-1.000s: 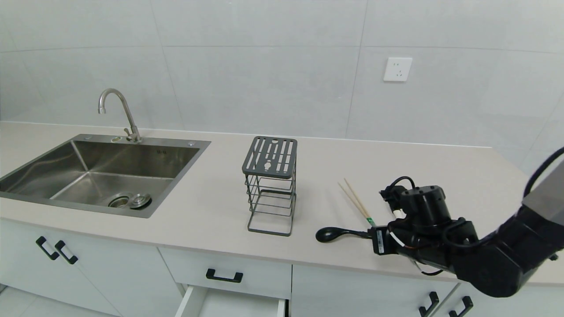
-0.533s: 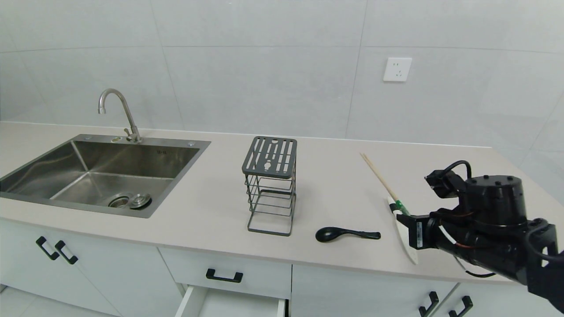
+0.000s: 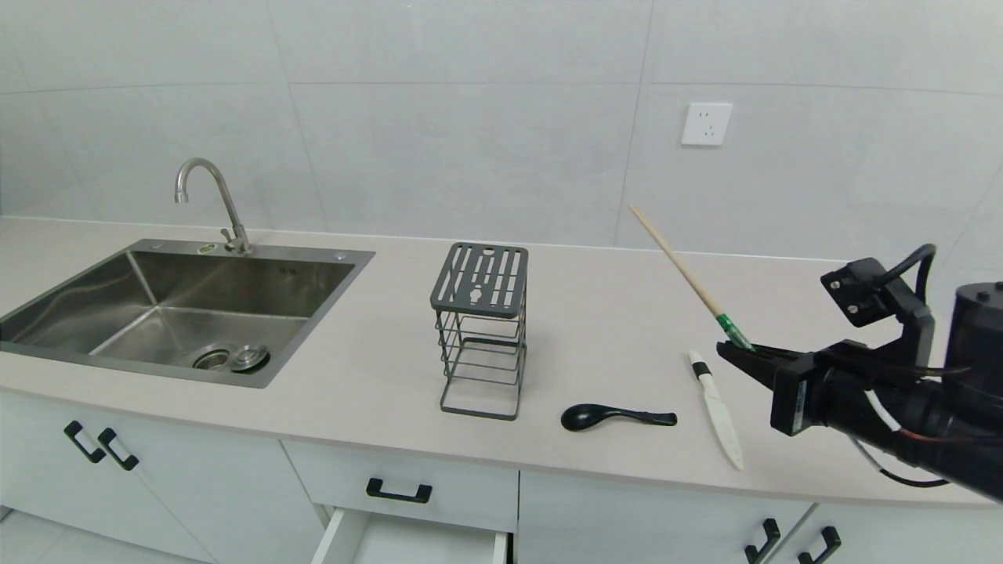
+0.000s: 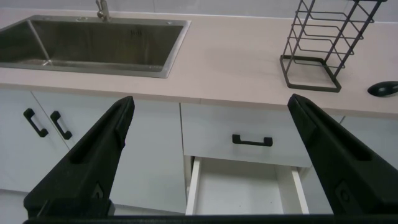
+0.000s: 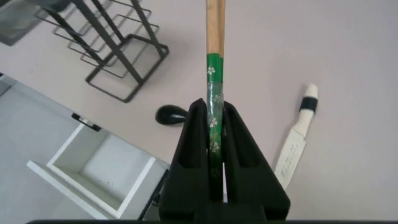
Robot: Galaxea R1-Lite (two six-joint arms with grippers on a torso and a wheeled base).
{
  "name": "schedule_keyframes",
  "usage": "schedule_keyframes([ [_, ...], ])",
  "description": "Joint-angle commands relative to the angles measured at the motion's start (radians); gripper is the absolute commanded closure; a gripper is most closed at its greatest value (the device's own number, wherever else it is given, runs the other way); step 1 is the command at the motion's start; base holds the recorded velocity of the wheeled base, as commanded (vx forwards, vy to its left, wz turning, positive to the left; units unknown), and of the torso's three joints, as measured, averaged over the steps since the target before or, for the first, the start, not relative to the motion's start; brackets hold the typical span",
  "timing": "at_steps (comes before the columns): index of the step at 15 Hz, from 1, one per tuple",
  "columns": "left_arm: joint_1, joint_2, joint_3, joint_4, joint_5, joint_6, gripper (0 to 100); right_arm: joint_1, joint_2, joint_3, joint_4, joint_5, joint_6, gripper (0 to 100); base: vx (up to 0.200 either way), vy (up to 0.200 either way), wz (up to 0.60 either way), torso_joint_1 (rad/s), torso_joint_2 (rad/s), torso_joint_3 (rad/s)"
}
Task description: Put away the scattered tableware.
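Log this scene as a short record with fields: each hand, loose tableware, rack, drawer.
Right hand: shut on green-banded wooden chopsticks, held above the beige counter, tips slanting up
Left hand: open, low in front of the cabinets
Loose tableware: black spoon and white knife with black band, lying right of the rack
Rack: dark wire rack, upright, right of the steel sink
Drawer: white drawer below the rack, pulled open
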Motion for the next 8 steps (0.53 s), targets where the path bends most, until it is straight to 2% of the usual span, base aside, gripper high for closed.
schedule_keyframes([
  [1, 0.0, 0.0, 0.0, -0.001, 0.0, 0.0, 0, 0.014, -0.101, 0.0, -0.001, 0.083, -0.053, 100, 0.0, 0.0, 0.0, 0.0, 0.0, 0.0],
  [4, 0.0, 0.0, 0.0, -0.001, 0.0, 0.0, 0, 0.083, -0.173, -0.016, 0.057, 0.227, -0.22, 100, 0.0, 0.0, 0.0, 0.0, 0.0, 0.0],
  [5, 0.0, 0.0, 0.0, -0.001, 0.0, 0.0, 0, 0.126, -0.181, -0.017, 0.111, 0.235, -0.272, 100, 0.0, 0.0, 0.0, 0.0, 0.0, 0.0],
  [8, 0.0, 0.0, 0.0, -0.001, 0.0, 0.0, 0, 0.295, -0.186, -0.017, 0.225, 0.22, -0.284, 100, 0.0, 0.0, 0.0, 0.0, 0.0, 0.0],
])
